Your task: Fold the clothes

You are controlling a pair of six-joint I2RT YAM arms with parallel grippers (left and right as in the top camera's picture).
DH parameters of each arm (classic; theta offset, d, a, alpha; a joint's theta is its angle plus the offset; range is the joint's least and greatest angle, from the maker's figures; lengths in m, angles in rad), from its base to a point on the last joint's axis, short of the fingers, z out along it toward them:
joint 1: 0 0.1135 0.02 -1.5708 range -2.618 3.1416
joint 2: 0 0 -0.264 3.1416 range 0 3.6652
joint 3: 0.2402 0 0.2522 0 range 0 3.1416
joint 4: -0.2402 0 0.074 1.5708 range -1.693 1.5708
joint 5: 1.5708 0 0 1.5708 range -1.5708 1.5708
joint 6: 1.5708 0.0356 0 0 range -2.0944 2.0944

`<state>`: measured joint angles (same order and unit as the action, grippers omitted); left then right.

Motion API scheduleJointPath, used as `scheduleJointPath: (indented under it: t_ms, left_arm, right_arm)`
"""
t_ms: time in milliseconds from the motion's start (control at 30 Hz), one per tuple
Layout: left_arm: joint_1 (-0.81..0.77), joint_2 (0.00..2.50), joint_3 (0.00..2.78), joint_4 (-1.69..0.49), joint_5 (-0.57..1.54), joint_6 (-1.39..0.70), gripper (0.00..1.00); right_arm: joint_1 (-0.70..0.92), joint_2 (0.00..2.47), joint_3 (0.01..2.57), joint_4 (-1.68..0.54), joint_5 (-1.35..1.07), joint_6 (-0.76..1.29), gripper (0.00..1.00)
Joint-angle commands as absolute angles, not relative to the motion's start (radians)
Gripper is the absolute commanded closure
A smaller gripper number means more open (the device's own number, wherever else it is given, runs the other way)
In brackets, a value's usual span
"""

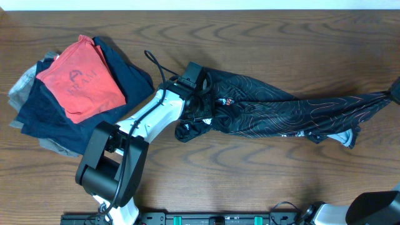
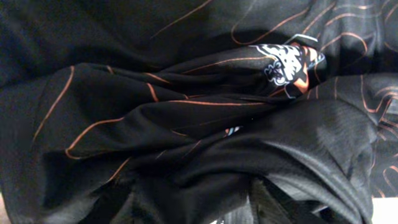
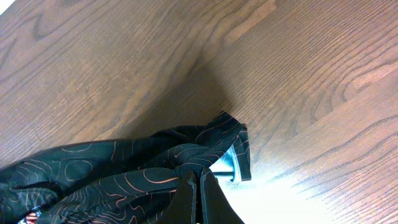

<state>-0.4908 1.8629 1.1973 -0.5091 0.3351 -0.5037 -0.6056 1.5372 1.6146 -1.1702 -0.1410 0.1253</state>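
Note:
The clothes, a black jersey [image 1: 281, 109] with fine orange and white contour lines, lies stretched in a long bunched strip across the middle of the table. My left gripper [image 1: 199, 94] is pressed into its crumpled left end. In the left wrist view the jersey [image 2: 186, 112] fills the frame, a small coloured logo [image 2: 286, 62] shows, and cloth hides the fingers, so their stance is unclear. At the far right edge, my right gripper [image 1: 395, 91] holds the jersey's other end. In the right wrist view that gripper [image 3: 199, 179] is shut on a fold of the jersey [image 3: 112, 168], near a pale hem.
A pile of other garments sits at the left: a red-orange shirt [image 1: 81, 78] on top of navy blue pieces [image 1: 44, 112]. A black cable [image 1: 156, 65] loops over my left arm [image 1: 150, 119]. The wooden table [image 1: 281, 44] lies bare behind and in front of the jersey.

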Motion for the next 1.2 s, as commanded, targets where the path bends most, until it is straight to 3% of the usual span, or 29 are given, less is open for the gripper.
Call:
scheduleJointPath:
  t_ms: [0, 233, 367, 633, 967, 1167]
  left_arm:
    - [-0.505, 1.876, 1.186, -0.510, 0.327, -0.504, 0.52]
    - [-0.528, 1.876, 1.187, -0.506, 0.327, -0.503, 0.54]
    - [-0.528, 1.876, 1.187, -0.506, 0.326, -0.503, 0.76]
    - [-0.525, 1.843, 1.193, -0.538, 0.327, -0.475, 0.94]
    - [-0.362, 1.514, 1.339, -0.827, 0.338, -0.389, 0.94]
    - [-0.195, 1.271, 1.441, -0.844, 0.432, -0.363, 0.93]
  right_arm:
    - [-0.601, 1.538, 1.628, -1.171, -0.134, 0.134, 0.99]
    - [-0.601, 1.538, 1.628, -1.171, -0.134, 0.134, 0.99]
    - [-0.601, 1.538, 1.628, -1.171, -0.134, 0.134, 0.99]
    - [-0.601, 1.538, 1.628, -1.175, -0.134, 0.134, 0.99]
    - [-0.616, 1.537, 1.642, -1.201, -0.202, 0.133, 0.99]
    - [-0.649, 1.535, 1.801, -1.325, -0.358, 0.079, 0.99]
